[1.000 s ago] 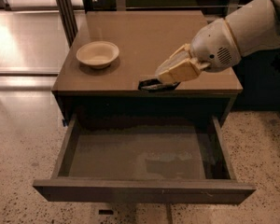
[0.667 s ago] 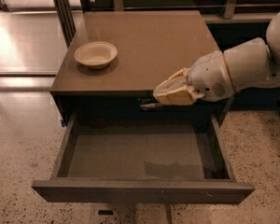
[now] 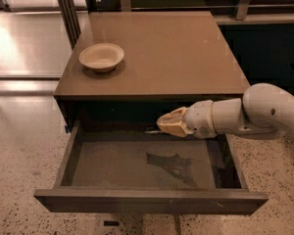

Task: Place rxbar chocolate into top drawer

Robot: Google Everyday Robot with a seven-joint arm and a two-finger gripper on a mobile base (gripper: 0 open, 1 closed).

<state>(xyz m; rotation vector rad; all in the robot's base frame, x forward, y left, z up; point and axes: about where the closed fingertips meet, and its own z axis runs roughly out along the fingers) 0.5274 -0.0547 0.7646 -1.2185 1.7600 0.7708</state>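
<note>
The top drawer is pulled open below the brown cabinet top; its flat grey bottom shows only the arm's shadow. My gripper, with tan fingers, reaches in from the right and hangs over the back part of the drawer, just under the cabinet's front edge. It is shut on the rxbar chocolate, of which only a thin dark sliver with a pale edge sticks out to the left of the fingertips, above the drawer bottom.
A cream round bowl stands at the left front of the cabinet top. The white arm crosses the drawer's right side. The drawer's front panel juts out over speckled floor. Metal posts stand behind the cabinet.
My gripper has carried the bar off the cabinet top, forward over its front edge and down into the open drawer space. The bowl has not moved.
</note>
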